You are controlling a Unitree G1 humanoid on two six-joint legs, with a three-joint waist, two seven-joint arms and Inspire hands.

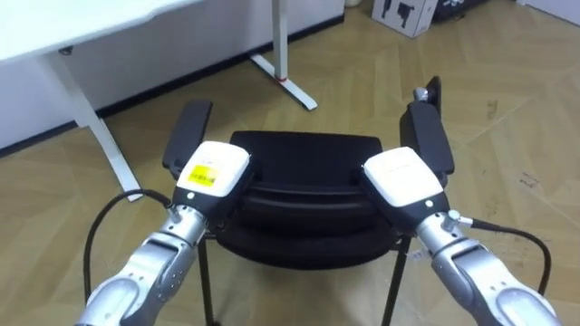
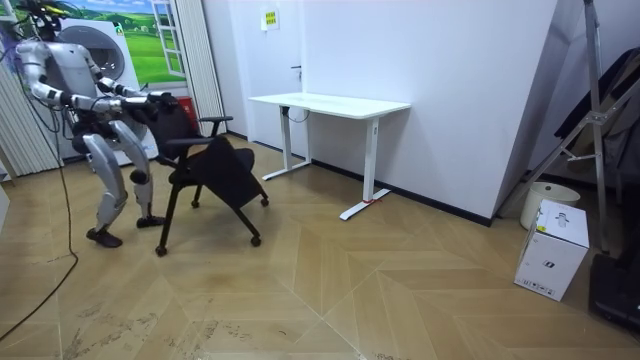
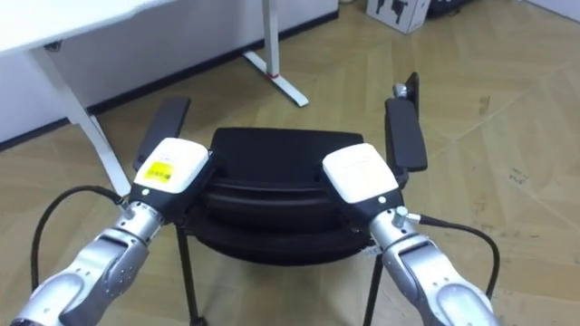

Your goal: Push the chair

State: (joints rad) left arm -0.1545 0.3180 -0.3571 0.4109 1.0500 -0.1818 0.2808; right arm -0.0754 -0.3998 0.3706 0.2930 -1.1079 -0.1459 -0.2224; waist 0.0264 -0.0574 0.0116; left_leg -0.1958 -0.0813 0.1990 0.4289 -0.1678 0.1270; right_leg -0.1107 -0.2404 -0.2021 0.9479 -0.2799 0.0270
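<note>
Left eye view showed the chair [image 1: 304, 149] seemingly squarely ahead, before the desk [image 1: 82, 27], left hand [image 1: 213, 170] and right hand [image 1: 403, 177] level at its backrest corners, though we couldn't tell whether they gripped.

Office-like test room: white desk [image 2: 330, 103], black chair [image 2: 225, 170], cardboard box [image 2: 552, 250], wood floor [image 2: 400, 300]

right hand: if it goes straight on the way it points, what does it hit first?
The chair. The right hand sits at the top of its backrest, pointing forward across the seat. Past the chair, the line looks to run over floor toward the white desk's foot, but depth is unclear.
</note>
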